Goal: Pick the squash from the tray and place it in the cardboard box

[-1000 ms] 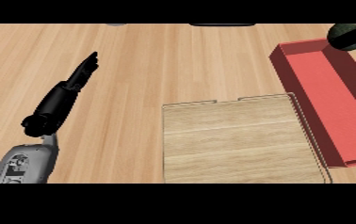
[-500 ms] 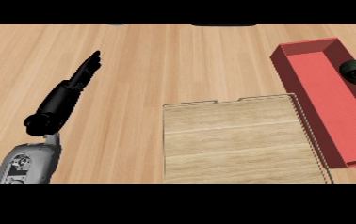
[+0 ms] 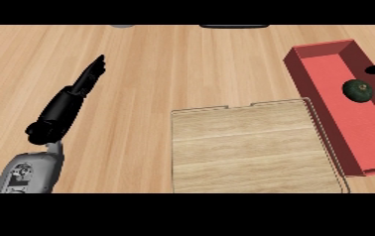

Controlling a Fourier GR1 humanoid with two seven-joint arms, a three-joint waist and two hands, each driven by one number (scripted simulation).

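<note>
While the squash point(image 3: 357, 89) lies in the red box point(image 3: 322, 84), well apart from the left hand point(image 3: 73, 98), its fingers straight and together, the box point(image 3: 249, 150) rests on the wooden counter point(image 3: 183, 61).

A: What does the robot's body look like here?

B: Only one limb shows plainly. The left forearm point(image 3: 29, 173) is a pale grey, rounded shell, with a darker recessed patch and small fittings on its side near the lower edge.

A: And the hand?

B: The left hand point(image 3: 62, 108) is matt black all over, long and slim, its body thick and rounded, narrowing into thin black fingers point(image 3: 93, 67). A short, narrow grey wrist piece joins it to the grey shell.
</note>
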